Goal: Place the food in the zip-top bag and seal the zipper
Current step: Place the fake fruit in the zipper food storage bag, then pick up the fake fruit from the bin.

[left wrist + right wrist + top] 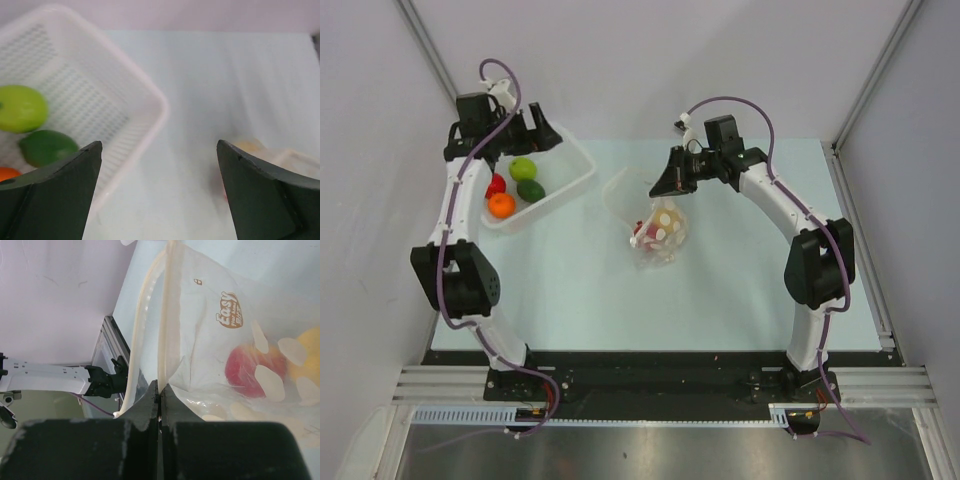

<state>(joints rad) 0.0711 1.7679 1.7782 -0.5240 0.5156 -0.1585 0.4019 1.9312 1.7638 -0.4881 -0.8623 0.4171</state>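
The clear zip-top bag [658,232] with white dots lies mid-table and holds a yellow fruit [667,218] and a red fruit [642,232]. My right gripper [662,184] is shut on one lip of the bag's whitish zipper [167,315] and holds the mouth open; the red fruit [246,371] shows through the plastic. My left gripper [542,138] is open and empty above the far side of the white basket [570,190]. The basket holds a light green fruit [523,168], a dark green one [531,190], an orange one [501,205] and a red one [496,185].
The left wrist view shows the basket corner [150,107], the light green fruit [20,107], the dark green fruit [47,147] and bare table between my fingers. Walls close in the table on the left, back and right.
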